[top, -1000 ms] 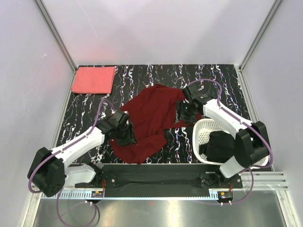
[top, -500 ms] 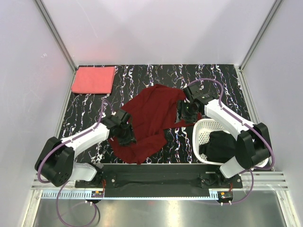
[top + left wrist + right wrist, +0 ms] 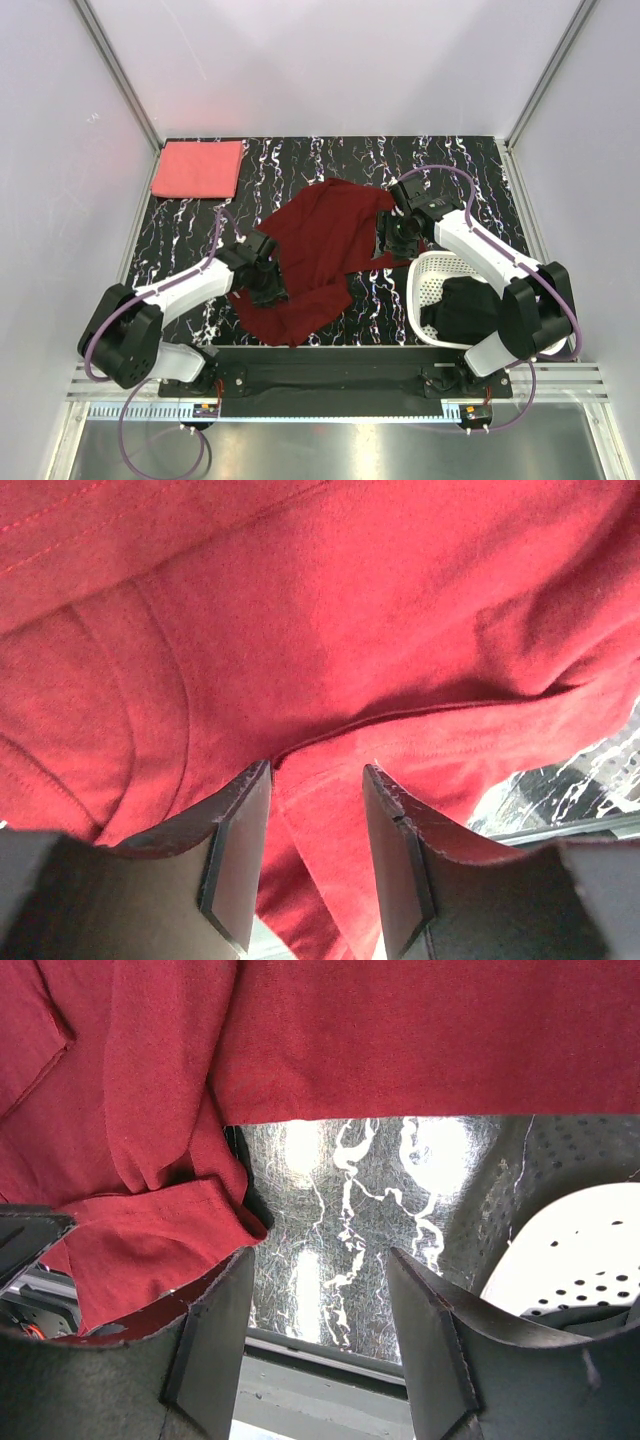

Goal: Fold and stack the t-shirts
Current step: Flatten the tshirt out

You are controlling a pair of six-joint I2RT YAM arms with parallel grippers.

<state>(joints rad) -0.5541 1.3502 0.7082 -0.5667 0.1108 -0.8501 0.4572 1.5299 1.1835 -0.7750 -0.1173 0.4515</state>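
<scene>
The dark maroon t-shirt (image 3: 318, 255) lies crumpled across the middle of the black marbled table. It fills the left wrist view (image 3: 330, 630) and the upper left of the right wrist view (image 3: 150, 1110). My left gripper (image 3: 268, 290) is open over the shirt's left part, its jaws just above a seam, with cloth showing between them. My right gripper (image 3: 397, 238) is open and empty above bare table beside the shirt's right edge. The coral pink t-shirt (image 3: 198, 168) lies folded at the far left corner. The black t-shirt (image 3: 462, 308) sits in the white basket (image 3: 432, 272).
The basket stands at the near right, close under my right arm; its rim also shows in the right wrist view (image 3: 570, 1250). Grey walls and metal posts enclose the table. A rail runs along the near edge.
My left arm has shifted slightly to the right over the shirt's left part. The right gripper has barely moved. The shirt lies as before.
</scene>
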